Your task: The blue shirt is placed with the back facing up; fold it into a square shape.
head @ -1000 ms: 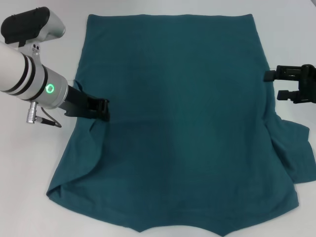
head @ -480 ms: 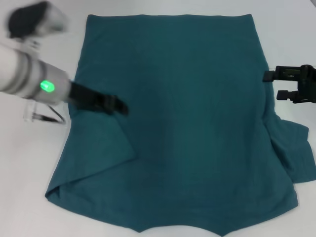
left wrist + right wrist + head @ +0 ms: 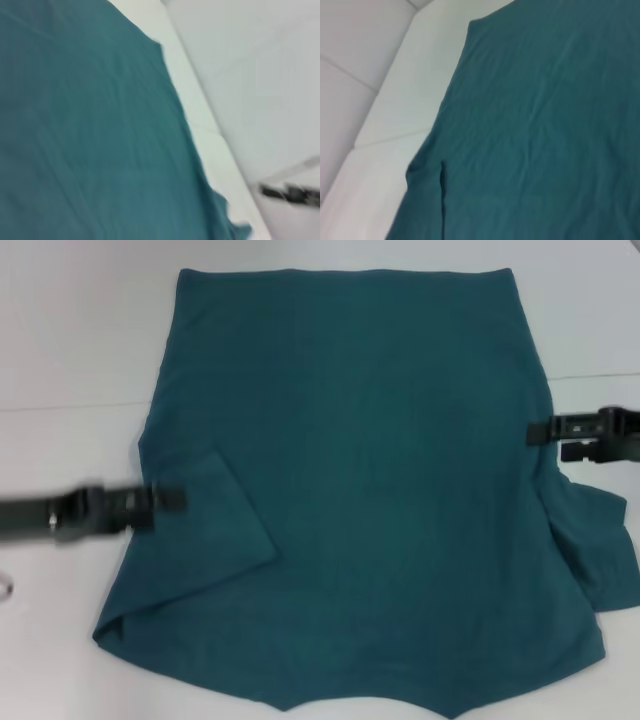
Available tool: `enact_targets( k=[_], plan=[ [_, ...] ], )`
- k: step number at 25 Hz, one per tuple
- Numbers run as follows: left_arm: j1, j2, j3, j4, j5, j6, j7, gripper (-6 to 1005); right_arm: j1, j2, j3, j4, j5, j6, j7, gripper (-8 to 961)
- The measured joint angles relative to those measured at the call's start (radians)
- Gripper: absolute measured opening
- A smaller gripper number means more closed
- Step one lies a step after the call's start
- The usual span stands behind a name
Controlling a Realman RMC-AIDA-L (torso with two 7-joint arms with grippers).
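The dark teal-blue cotton short-sleeved shirt (image 3: 380, 490) lies flat on the white desk (image 3: 70, 330), its 9 o'clock sleeve folded inward. Left gripper (image 3: 165, 500) at 9 o'clock: jaw state cannot be told; right gripper (image 3: 545, 440) at 3 o'clock: jaws spread, empty. Risk: an uneven 3 o'clock sleeve fold would skew the square.

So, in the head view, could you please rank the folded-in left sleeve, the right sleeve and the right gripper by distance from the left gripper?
From the left gripper:
1. Folded-in left sleeve, right beside it.
2. Right gripper, at the blue shirt's opposite edge.
3. Right sleeve, farthest right.

Probably a lab or test bench: a plain white table (image 3: 70, 330) with bare white panels behind.
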Motion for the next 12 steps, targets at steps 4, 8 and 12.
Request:
enact_targets(
  k=[4, 8, 12],
  plan=[
    [0.08, -0.027, -0.028, -0.01, 0.009, 0.123, 0.118, 911, -0.008, 0.003, -0.009, -0.006, 0.0, -0.005, -0.043, 946],
    [0.131, -0.062, -0.025, -0.008, 0.009, 0.141, 0.233, 966, -0.032, 0.025, 0.008, -0.041, 0.003, 0.011, -0.063, 946],
    [0.147, -0.102, -0.029, -0.011, 0.005, 0.15, 0.45, 965, -0.038, 0.034, 0.013, -0.051, 0.002, 0.026, -0.062, 946]
  ],
)
